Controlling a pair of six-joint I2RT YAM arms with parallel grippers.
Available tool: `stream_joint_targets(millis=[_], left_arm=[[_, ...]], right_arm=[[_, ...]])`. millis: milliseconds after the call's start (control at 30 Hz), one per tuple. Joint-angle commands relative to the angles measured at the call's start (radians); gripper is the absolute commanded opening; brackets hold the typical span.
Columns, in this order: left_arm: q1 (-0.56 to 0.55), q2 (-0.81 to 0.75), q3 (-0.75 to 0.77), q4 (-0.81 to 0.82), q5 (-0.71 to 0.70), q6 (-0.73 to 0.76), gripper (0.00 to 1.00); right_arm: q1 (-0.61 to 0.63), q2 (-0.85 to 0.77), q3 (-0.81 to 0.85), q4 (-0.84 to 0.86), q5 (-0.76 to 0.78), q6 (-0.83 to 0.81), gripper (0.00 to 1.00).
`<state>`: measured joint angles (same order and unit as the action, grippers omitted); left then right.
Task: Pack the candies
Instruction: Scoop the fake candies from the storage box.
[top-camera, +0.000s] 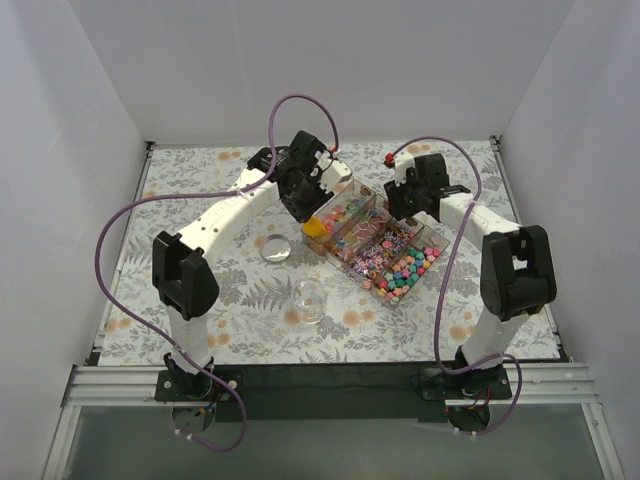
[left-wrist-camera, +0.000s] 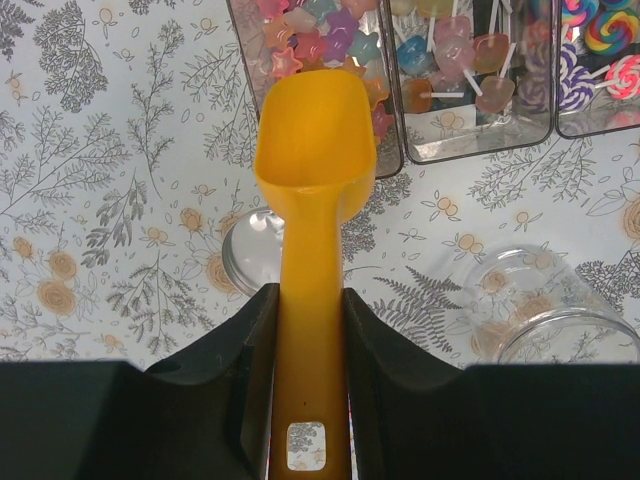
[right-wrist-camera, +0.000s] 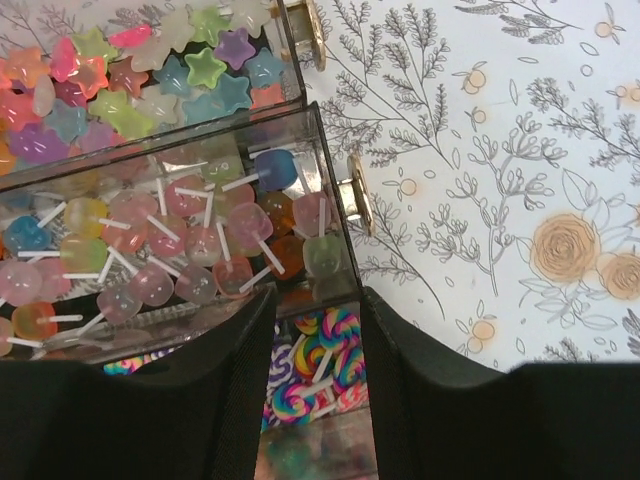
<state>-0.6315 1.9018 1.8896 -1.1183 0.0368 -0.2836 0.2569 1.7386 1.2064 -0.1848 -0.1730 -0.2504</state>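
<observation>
Left gripper (left-wrist-camera: 310, 300) is pinching the handle of the orange scoop (left-wrist-camera: 315, 130). The bowl is empty and hovers at the near rim of the star compartment. Right gripper (right-wrist-camera: 317, 305) straddles the end wall of the clear tray (right-wrist-camera: 330, 200) with a narrow gap between its fingers. I cannot tell whether the pads press the wall.

The candies (top-camera: 400, 270) all sit in the tray's compartments: star candies (left-wrist-camera: 320, 40), stick lollipops (left-wrist-camera: 460, 70), swirl lollipops (left-wrist-camera: 600, 40) and small mixed pieces at the near end. None is visible in the glass jar (left-wrist-camera: 545, 310).

Risks:
- The scoop lip could catch the tray rim and shove or tip the tray, more likely if the right gripper is not bracing it.
- The smooth, tapered handle could twist in the pinch under load.
- An overfilled scoop would drop stars onto the tablecloth (left-wrist-camera: 120, 200).
- The jar mouth looks wide next to the scoop bowl, but a pour may still miss.
- The jar could get knocked over on the carry, but the lid (left-wrist-camera: 250, 255) lies off the path.

Materials:
- Scoop: hard glossy plastic, square-ended trough.
- Tray: rigid transparent walls with brass-coloured knobs.
- Stars: glossy, pastel, five-pointed.
- Lollipops: translucent heads on thin white sticks, likely to tangle.
- Jar: clear glass, rounded.
- Cloth: flat floral print.
</observation>
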Motion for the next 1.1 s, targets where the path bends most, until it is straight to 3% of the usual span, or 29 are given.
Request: stream_joint_targets(millis=[0, 367, 567, 633, 1067], left_arm=[[0.0, -0.015, 0.037, -0.014, -0.018, 0.026, 0.0], [0.0, 0.036, 0.078, -0.041, -0.023, 0.024, 0.0], [0.0, 0.057, 0.1, -0.048, -0.008, 0.031, 0.0], [0.0, 0.072, 0.1, -0.046, -0.003, 0.029, 0.0], [-0.002, 0.181, 0.161, -0.032, 0.041, 0.035, 0.0]], right_arm=[[0.002, 0.042, 0.08, -0.008, -0.042, -0.059, 0.45], [0.004, 0.145, 0.134, -0.01, -0.019, -0.113, 0.33], [0.005, 0.168, 0.147, -0.01, -0.029, -0.133, 0.04], [0.008, 0.171, 0.147, -0.01, -0.033, -0.142, 0.01], [0.03, 0.182, 0.15, -0.007, -0.034, -0.167, 0.01]])
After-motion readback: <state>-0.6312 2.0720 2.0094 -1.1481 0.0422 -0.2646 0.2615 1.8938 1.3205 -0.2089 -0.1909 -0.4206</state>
